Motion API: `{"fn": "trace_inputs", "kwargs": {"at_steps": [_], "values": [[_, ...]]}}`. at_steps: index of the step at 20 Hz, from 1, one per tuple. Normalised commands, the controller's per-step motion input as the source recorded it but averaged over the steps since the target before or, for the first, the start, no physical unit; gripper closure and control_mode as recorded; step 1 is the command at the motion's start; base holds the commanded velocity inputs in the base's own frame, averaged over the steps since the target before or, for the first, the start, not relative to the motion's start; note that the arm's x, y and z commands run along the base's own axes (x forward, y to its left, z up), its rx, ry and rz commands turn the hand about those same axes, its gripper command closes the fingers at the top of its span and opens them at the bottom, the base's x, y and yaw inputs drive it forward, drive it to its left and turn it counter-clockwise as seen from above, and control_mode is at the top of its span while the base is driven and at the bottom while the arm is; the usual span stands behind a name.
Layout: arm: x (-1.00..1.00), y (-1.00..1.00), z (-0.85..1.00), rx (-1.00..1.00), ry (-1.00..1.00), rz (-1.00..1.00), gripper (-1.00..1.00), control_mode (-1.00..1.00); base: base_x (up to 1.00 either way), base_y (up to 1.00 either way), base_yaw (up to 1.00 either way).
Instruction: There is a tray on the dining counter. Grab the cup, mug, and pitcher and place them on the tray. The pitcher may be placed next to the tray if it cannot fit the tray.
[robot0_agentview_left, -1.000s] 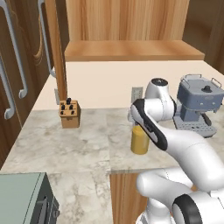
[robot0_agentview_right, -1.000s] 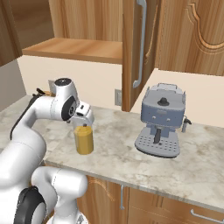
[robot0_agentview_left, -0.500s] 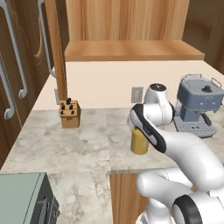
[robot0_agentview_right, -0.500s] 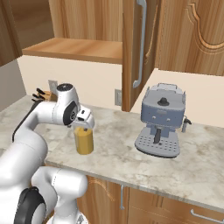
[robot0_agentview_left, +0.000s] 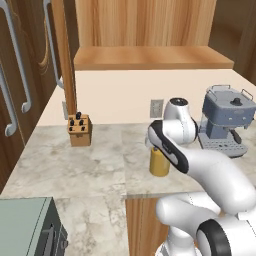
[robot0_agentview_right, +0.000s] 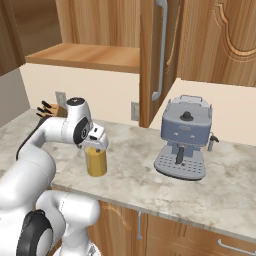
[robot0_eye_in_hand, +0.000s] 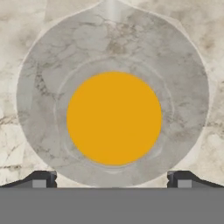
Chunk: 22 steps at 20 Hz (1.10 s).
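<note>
Orange-filled pitcher (robot0_eye_in_hand: 113, 118) directly beneath tool (robot0_eye_in_hand: 112, 181)

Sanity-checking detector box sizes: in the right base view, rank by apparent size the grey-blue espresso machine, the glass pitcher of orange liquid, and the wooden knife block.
1. Grey-blue espresso machine, clearly largest.
2. Glass pitcher of orange liquid, top partly covered by the gripper.
3. Wooden knife block, smallest, though it stands farther back and is partly hidden by the arm.

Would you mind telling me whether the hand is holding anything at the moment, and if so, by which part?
Nothing is held. The hand is open directly above the pitcher, looking straight down into it, its fingertips apart at either side of the rim.
</note>
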Motion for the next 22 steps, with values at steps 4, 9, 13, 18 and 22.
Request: {"fn": "trace_inputs", "kwargs": {"at_steps": [4,9,13,18,22], "values": [[0.0,0.0,-0.19,0.0,0.07,0.0,-1.0,-1.0,0.0,0.0,0.0],[0.0,0.0,0.0,0.0,0.0,0.0,-1.0,-1.0,0.0,0.0,0.0],[0.0,0.0,0.0,0.0,0.0,0.0,-1.0,-1.0,0.0,0.0,0.0],[0.0,0.0,0.0,0.0,0.0,0.0,1.0,-1.0,0.0,0.0,0.0],[0.0,0.0,0.0,0.0,0.0,0.0,1.0,-1.0,0.0,0.0,0.0]]}}
